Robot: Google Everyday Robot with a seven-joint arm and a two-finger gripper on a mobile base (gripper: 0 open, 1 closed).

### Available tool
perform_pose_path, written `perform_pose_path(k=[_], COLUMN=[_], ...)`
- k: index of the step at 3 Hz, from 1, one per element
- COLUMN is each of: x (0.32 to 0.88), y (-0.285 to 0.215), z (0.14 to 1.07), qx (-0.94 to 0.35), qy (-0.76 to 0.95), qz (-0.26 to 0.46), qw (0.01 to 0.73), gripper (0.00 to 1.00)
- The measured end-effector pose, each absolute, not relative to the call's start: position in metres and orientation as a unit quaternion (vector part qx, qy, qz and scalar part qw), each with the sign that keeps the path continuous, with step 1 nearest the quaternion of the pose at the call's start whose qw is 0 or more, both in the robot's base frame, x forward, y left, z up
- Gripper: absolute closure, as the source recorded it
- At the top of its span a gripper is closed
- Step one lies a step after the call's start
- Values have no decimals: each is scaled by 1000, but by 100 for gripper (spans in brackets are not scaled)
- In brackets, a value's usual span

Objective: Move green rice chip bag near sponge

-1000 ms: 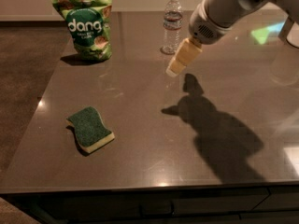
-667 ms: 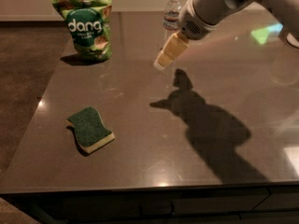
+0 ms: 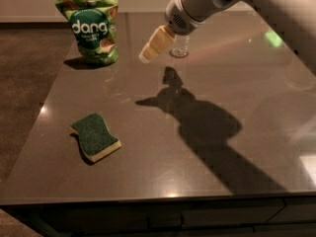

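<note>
The green rice chip bag (image 3: 93,28) stands upright at the table's far left, its "dang" lettering facing me. The sponge (image 3: 95,136), dark green top over pale yellow foam, lies flat near the front left of the table, well apart from the bag. My gripper (image 3: 146,56) hangs above the table at the far middle, pointing down and left. It is to the right of the bag, not touching it, and holds nothing that I can see.
A clear plastic water bottle (image 3: 180,47) stands just behind the gripper, mostly hidden by the arm (image 3: 197,6). The dark glossy table (image 3: 232,93) carries the arm's shadow across its middle. Carpeted floor lies to the left.
The arm and gripper have moved left, toward the bag, and now cover most of the water bottle. The bag and sponge have not moved.
</note>
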State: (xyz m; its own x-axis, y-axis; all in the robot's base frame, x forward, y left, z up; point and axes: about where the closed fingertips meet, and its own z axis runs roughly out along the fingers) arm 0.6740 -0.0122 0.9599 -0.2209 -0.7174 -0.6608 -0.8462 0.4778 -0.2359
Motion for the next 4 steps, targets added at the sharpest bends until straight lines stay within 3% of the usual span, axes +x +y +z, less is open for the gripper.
perform_pose_path(k=[4], x=[758], y=[95], z=[945], qx=[-470], qy=[780], qz=[119], qw=[395], gripper=[0])
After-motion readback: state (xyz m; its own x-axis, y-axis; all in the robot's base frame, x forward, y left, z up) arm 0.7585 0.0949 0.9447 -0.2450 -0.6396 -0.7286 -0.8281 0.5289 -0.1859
